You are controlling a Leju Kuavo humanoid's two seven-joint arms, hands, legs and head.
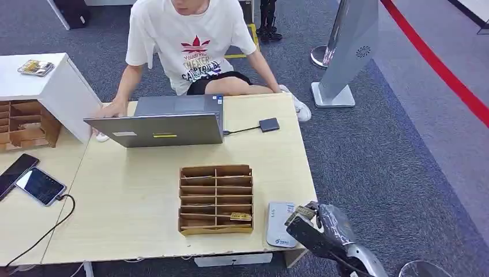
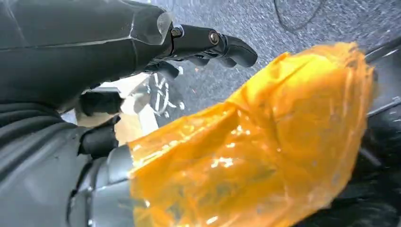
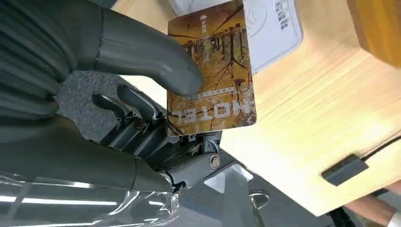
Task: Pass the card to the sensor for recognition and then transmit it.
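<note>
My right hand (image 1: pixel 316 224) is at the table's near right corner and pinches a golden card (image 1: pixel 301 214). The white sensor (image 1: pixel 281 224) lies flat just left of it, and the card hovers at the sensor's right edge. In the right wrist view the card (image 3: pixel 213 71), printed "HOTEL", sits between the grey thumb (image 3: pixel 151 56) and the dark fingers, with the sensor (image 3: pixel 269 23) partly behind it. In the left wrist view my left hand (image 2: pixel 203 45) hangs over the carpet with its fingers apart and nothing in them.
A wooden slotted organizer (image 1: pixel 215 199) with one card (image 1: pixel 240 217) in it stands left of the sensor. A person sits behind an open laptop (image 1: pixel 167 124), from which a cable runs to a small dark box (image 1: pixel 269 124). Two phones (image 1: pixel 39 186) lie at the left. Orange film (image 2: pixel 255 151) covers my left side.
</note>
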